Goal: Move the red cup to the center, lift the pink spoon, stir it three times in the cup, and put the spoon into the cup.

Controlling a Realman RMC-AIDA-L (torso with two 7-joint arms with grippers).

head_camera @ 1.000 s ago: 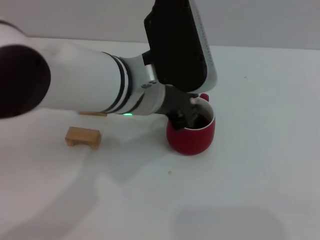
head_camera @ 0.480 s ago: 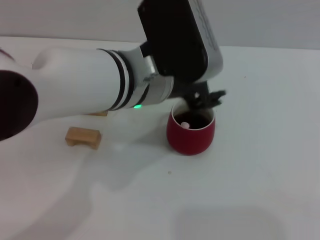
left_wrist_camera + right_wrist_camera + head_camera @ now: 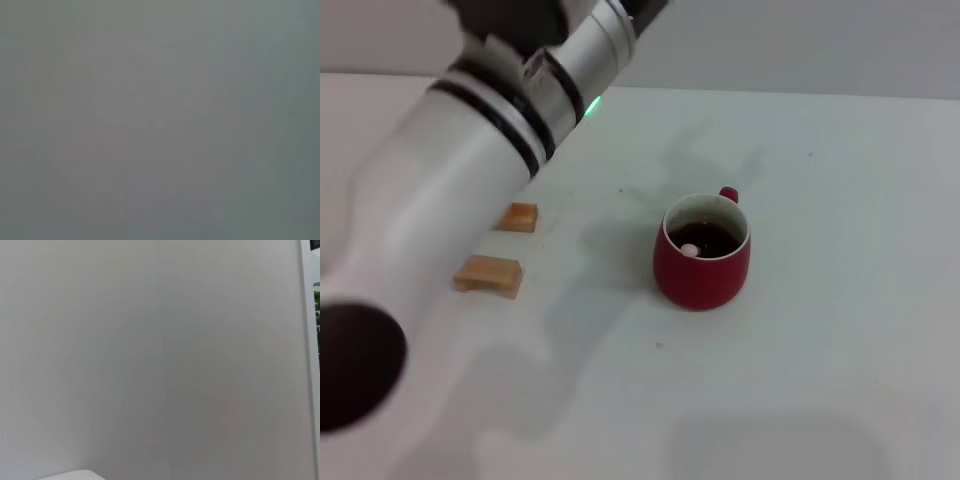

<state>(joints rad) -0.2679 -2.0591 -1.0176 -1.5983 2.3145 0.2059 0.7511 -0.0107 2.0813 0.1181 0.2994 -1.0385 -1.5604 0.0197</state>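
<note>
The red cup (image 3: 705, 262) stands upright near the middle of the white table (image 3: 840, 330), its small handle at the far side. It holds dark liquid. The pink spoon (image 3: 690, 250) rests inside it; only the pale pink tip of its handle shows against the near-left inner rim. My left arm (image 3: 470, 170) crosses the left of the head view and runs up out of the top edge; its gripper is out of view. The left wrist view shows only plain grey. My right gripper is not in view; the right wrist view shows a blank wall.
Two tan wooden blocks lie left of the cup: a larger one (image 3: 488, 275) nearer me and a smaller one (image 3: 520, 217) behind it. The arm's shadow falls on the table between the blocks and the cup.
The left arm has lifted up and away from the cup, out of the top of the view. The spoon stays in the cup, and the cup has not moved.
</note>
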